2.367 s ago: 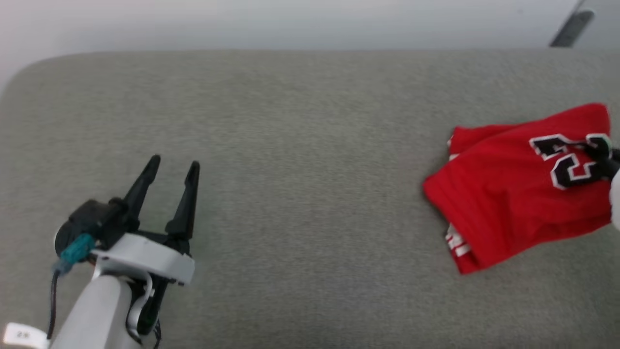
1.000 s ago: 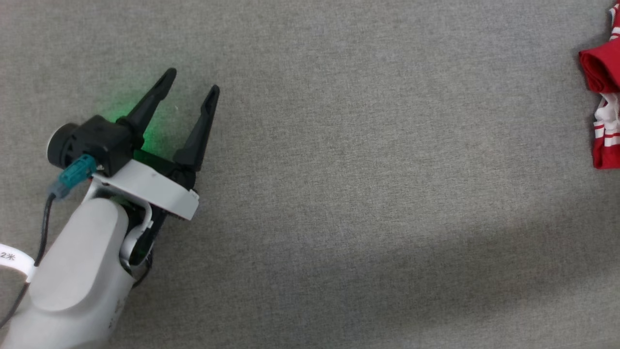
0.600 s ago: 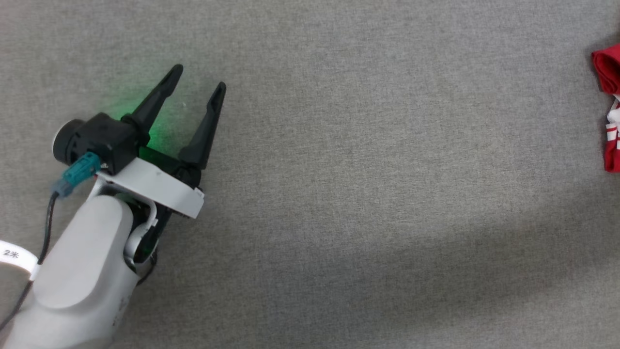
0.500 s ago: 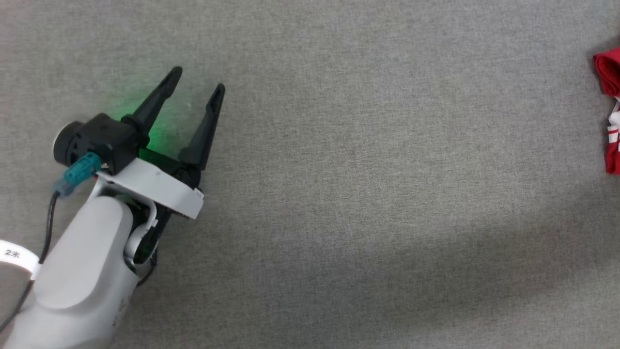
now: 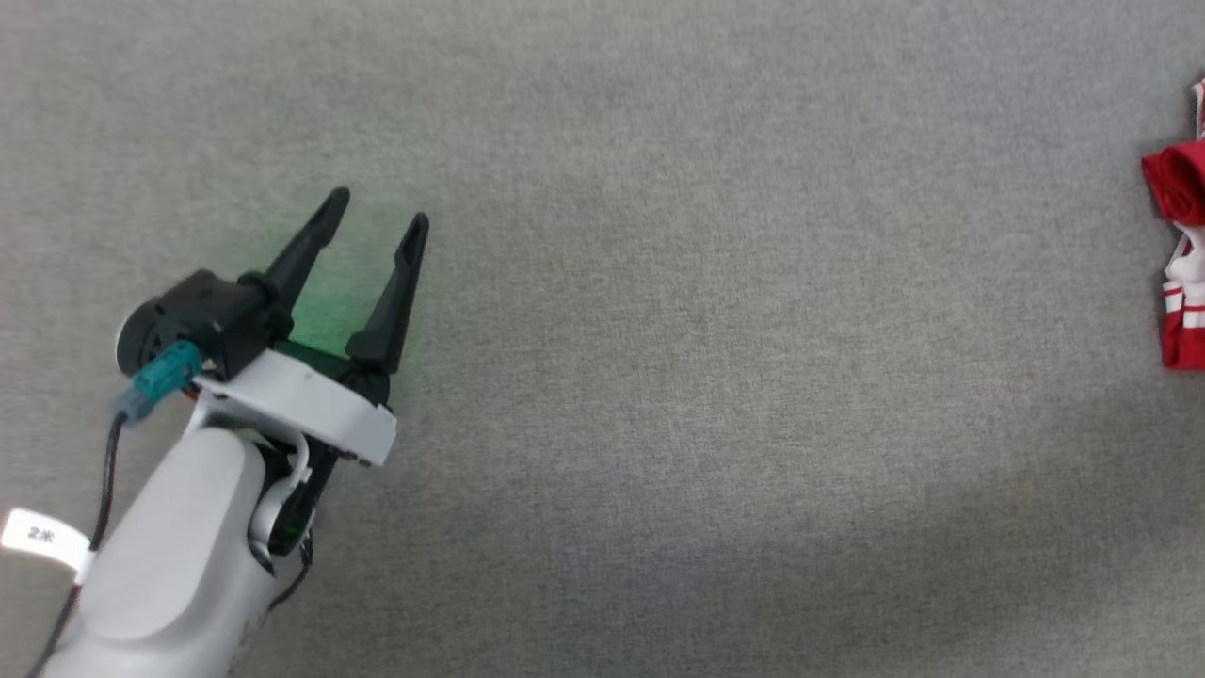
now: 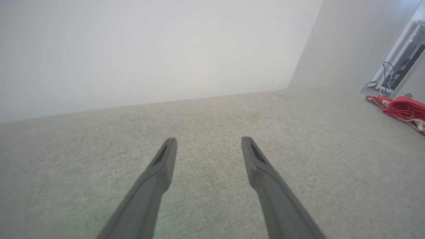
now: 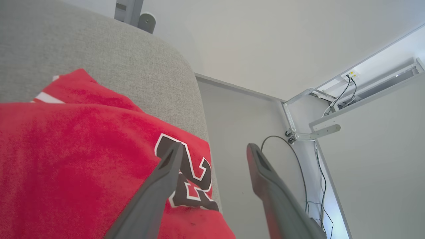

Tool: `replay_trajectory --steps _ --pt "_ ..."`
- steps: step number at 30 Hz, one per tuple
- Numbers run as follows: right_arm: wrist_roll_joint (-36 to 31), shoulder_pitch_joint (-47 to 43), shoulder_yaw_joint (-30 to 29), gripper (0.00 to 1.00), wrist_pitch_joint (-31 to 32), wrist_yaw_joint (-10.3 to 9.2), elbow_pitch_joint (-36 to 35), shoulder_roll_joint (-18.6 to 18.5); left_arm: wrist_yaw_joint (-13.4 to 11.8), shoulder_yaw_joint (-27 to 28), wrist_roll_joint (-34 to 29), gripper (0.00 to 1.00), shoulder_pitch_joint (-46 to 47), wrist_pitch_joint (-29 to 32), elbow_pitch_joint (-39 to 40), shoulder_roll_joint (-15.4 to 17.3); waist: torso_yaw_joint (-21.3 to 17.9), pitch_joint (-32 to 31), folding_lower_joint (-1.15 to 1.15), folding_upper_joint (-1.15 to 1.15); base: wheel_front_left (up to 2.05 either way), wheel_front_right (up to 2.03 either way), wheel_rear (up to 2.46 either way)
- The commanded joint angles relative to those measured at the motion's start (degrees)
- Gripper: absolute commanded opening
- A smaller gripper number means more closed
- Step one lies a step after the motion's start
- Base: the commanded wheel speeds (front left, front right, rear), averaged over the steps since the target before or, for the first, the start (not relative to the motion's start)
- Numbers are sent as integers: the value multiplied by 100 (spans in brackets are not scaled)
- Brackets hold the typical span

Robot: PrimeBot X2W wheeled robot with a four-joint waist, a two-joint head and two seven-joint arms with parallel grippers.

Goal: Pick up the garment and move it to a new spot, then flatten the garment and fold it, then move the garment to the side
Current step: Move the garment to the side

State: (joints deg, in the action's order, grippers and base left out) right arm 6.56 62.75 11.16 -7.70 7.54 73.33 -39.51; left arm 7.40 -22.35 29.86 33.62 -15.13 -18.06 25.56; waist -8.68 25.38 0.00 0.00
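On worktop, folded garment at far right edge. Over it, right claw wide, holding nothing; left claw wide, well apart. Looks like last step, moving aside. Calls next for lifting away without snagging.

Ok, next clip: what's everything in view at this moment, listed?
jersey: one, red with a black white-edged number and red-white trim, folded at the padded surface's right end
padded surface: one, grey fabric, under the jersey
wall: white, behind the surface
metal bracket: one, pale grey, beyond the surface's end
cables: several, dark, by the bracket
left hand: one, black fingers open, over bare surface at the left
right hand: one, dark fingers open, above the jersey's edge
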Motion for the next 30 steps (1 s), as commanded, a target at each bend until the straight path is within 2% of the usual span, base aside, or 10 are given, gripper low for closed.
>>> replay_trajectory --steps 1,9,16,22,30 --pt "99 -104 -88 100 37 -12 21 70 6 42 33 100 -134 5 -6 -22 139 -292 0 0 0 0 0" --pt "690 -419 -500 100 418 -12 50 439 6 214 117 100 -605 5 -11 -130 404 -968 0 0 0 0 0" --pt "1498 -1119 -288 100 1180 -12 -177 873 6 269 283 100 -1117 5 -48 -94 674 -1621 0 0 0 0 0" --pt "2303 -2042 226 100 1500 -12 -1092 942 3 538 337 100 -1649 5 -12 -45 875 -2059 0 0 0 0 0" --pt "3007 -3218 652 100 1096 -12 -2260 739 -86 1146 240 100 -2537 5 185 -89 1048 -2551 0 0 0 0 0"
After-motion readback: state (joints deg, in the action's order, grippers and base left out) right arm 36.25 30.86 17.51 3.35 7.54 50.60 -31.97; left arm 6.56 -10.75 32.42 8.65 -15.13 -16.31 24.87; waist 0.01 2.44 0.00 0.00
